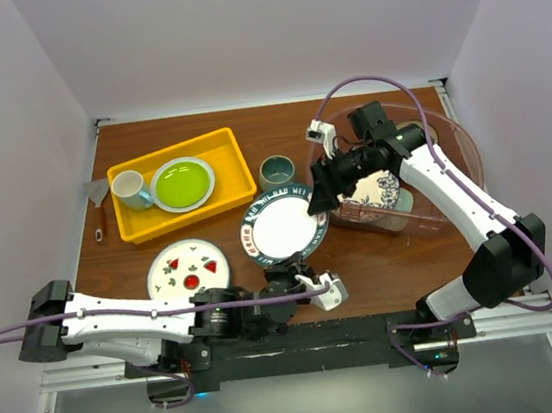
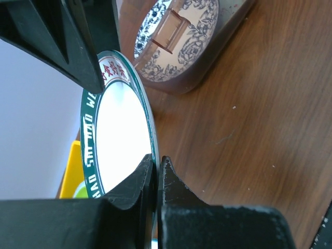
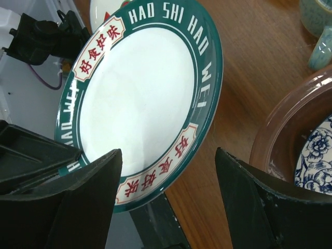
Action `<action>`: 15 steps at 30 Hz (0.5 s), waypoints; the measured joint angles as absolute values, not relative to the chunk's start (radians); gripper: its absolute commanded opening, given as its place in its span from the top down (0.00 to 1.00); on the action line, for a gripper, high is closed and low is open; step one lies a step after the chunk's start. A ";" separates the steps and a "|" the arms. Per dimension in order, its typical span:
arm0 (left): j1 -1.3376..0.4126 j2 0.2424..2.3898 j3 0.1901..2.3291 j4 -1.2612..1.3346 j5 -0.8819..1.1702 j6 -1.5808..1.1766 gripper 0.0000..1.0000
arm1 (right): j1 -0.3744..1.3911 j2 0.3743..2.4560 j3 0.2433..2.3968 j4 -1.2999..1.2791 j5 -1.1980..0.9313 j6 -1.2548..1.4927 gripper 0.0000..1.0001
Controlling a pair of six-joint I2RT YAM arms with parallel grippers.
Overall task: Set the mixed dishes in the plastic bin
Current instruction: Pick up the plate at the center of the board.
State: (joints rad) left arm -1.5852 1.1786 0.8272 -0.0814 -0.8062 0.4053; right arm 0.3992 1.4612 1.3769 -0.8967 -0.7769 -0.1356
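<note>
From the top view, we've got the left gripper (image 1: 286,272) pinched on the near rim of the green-rimmed plate (image 1: 283,224), which sits mid-table just left of the plastic bin (image 1: 444,123). The right gripper (image 1: 321,199) hangs by the plate's right edge with its jaws apart. The white plate with red marks (image 1: 188,268) and the grey-green mug (image 1: 277,171) are out on the table, and the yellow tray (image 1: 224,173) isn't our target.

Left wrist view: both fingers (image 2: 140,176) are clamped tight on the rim and the plate is tipped up off the wood. Right behind it is the bin, with the blue-patterned plate (image 2: 202,21) inside.

Right wrist view: fingers (image 3: 98,187) spread wide, plate face filling the space ahead, nothing gripped yet.

Looks like a handover to us. To do it well, we'd line the right jaws up edge-on with the rim and push in deep before closing. Only then should the left let go — otherwise the plate may swivel or clip the bin wall.
</note>
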 measured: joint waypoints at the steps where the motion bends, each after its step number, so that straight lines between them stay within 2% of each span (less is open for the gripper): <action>1: -1.586 1.184 0.828 -0.070 -0.810 0.415 1.00 | 0.399 1.461 1.377 -0.895 -0.777 -0.126 0.64; 2: -1.586 1.191 0.831 -0.060 -0.817 0.428 1.00 | 0.399 1.461 1.377 -0.893 -0.778 -0.121 0.71; 3: -1.586 1.197 0.834 -0.053 -0.821 0.437 1.00 | 0.399 1.461 1.377 -0.892 -0.779 -0.110 0.84; 5: -1.588 1.216 0.840 -0.047 -0.830 0.462 1.00 | 0.397 1.461 1.379 -0.887 -0.769 -0.064 0.97; 6: -1.593 1.230 0.842 -0.045 -0.835 0.484 1.00 | 0.391 1.463 1.380 -0.885 -0.765 -0.035 1.00; 10: -1.602 1.276 0.854 -0.023 -0.861 0.527 1.00 | 0.379 1.470 1.389 -0.894 -0.757 0.049 1.00; 11: -1.602 1.279 0.855 -0.020 -0.867 0.533 0.85 | 0.373 1.470 1.391 -0.895 -0.759 0.058 1.00; 13: -1.602 1.279 0.864 -0.014 -0.868 0.535 0.64 | 0.357 1.470 1.394 -0.902 -0.773 0.068 1.00; 14: -1.601 1.279 0.869 -0.012 -0.865 0.532 0.42 | 0.344 1.470 1.395 -0.905 -0.789 0.068 1.00; 15: -1.599 1.279 0.875 -0.009 -0.854 0.514 0.33 | 0.330 1.469 1.396 -0.903 -0.819 0.061 1.00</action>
State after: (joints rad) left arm -1.5986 1.2793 0.8745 -0.0093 -0.8536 0.5144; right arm 0.3302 1.4693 1.3960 -0.9031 -0.8192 0.0612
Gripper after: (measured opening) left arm 0.311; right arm 0.081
